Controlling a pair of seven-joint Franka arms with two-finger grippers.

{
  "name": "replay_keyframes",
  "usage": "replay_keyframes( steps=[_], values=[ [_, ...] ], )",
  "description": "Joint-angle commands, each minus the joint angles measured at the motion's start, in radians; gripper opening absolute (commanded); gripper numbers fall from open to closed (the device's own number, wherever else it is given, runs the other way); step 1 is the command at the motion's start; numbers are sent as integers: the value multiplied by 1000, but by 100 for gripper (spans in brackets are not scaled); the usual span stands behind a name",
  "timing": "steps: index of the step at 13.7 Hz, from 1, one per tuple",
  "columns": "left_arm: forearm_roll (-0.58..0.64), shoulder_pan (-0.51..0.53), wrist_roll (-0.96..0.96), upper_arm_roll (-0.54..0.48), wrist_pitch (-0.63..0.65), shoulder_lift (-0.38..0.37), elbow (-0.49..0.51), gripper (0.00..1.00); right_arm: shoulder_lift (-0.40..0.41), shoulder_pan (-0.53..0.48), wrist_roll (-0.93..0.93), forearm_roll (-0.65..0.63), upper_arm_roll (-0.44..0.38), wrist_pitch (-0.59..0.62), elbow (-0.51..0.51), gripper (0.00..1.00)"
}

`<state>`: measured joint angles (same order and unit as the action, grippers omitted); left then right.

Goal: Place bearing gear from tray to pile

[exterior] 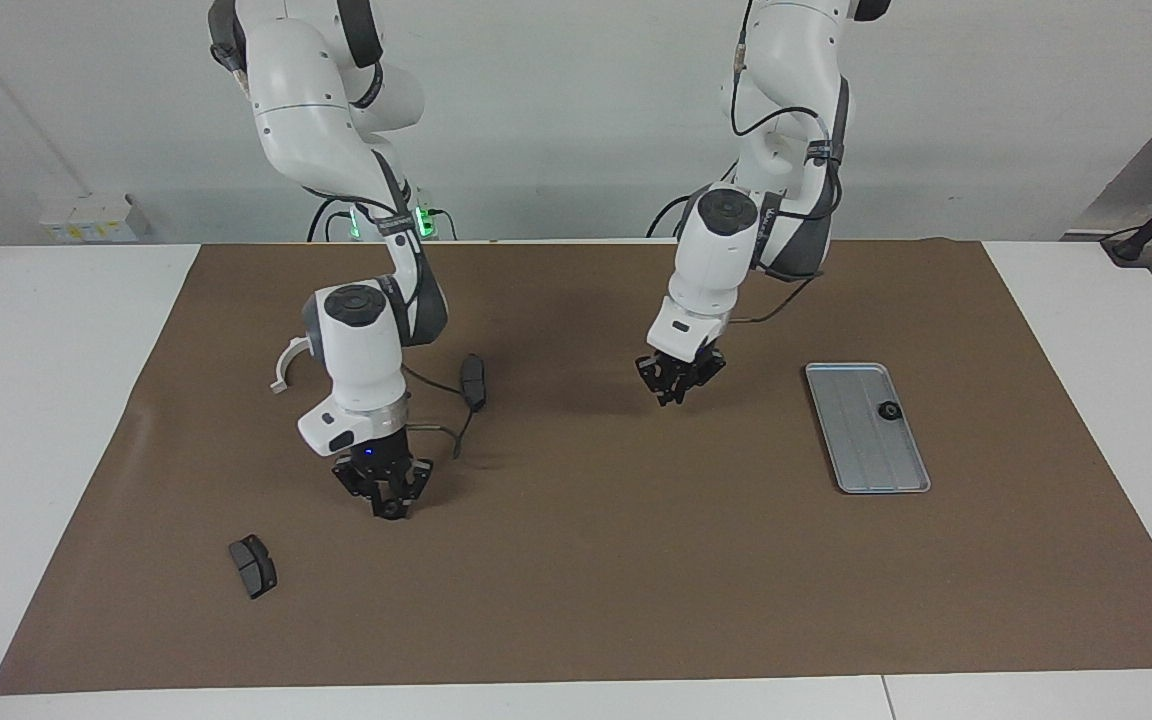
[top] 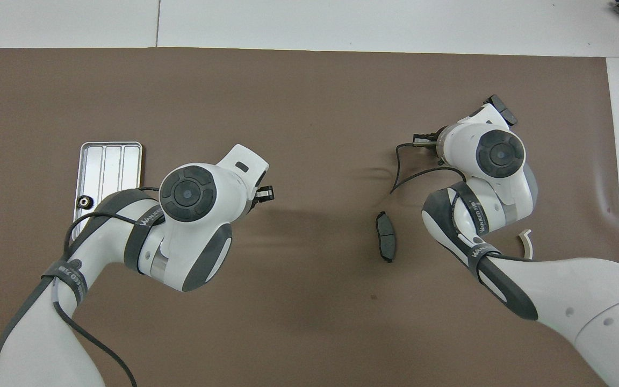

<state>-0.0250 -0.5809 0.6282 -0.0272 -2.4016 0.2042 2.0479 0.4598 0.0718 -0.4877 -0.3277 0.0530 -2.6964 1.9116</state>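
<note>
One camera sits high across the table from the robots and faces them, taking in the whole brown mat (exterior: 576, 560) with both arm bases against the far wall. The other hangs high above the robots' own end and looks steeply down and forward, so the arms enter from its bottom edge and fill much of the picture. Both views share the mat and the tray (exterior: 861, 450) (top: 110, 161), turned half a turn from one view to the other.
</note>
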Motion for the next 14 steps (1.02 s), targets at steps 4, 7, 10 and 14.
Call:
replay_keyframes(
  steps=[4, 7, 10, 14],
  values=[
    [-6, -94, 25, -20, -109, 43, 60, 54, -148, -136, 93, -24, 19, -16, 190, 0],
    [-6, -80, 25, -25, -96, 43, 37, 100, -193, -176, 150, -22, 19, 1, 236, 8],
    [0, 42, 5, -34, -24, 26, -21, 100, -205, -187, 190, -11, 19, 68, 228, 100],
    [7, 258, -207, -34, 143, 18, -106, 100, -228, -169, 184, 4, 56, 159, 185, 100]
  ],
)
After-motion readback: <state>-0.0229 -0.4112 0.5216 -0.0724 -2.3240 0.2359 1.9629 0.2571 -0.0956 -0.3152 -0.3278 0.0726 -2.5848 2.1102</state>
